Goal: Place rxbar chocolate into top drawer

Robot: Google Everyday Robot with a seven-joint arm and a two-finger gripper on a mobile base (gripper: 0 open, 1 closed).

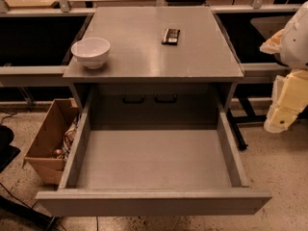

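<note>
The rxbar chocolate (171,35) is a small dark bar with pale markings. It lies flat on the grey cabinet top (154,57), right of centre and towards the back. The top drawer (154,201) is pulled wide open below the cabinet top, and its grey inside is bare. My gripper (278,121) hangs with the pale arm at the right edge of the view. It is to the right of the cabinet top's front corner, well apart from the bar and lower than the cabinet top. Nothing shows in it.
A white bowl (91,52) stands on the cabinet top at the front left. A grey panel with two dark handles (149,99) sits at the back above the drawer floor. An open cardboard box (50,146) with items stands on the floor to the left. Shelving frames run behind.
</note>
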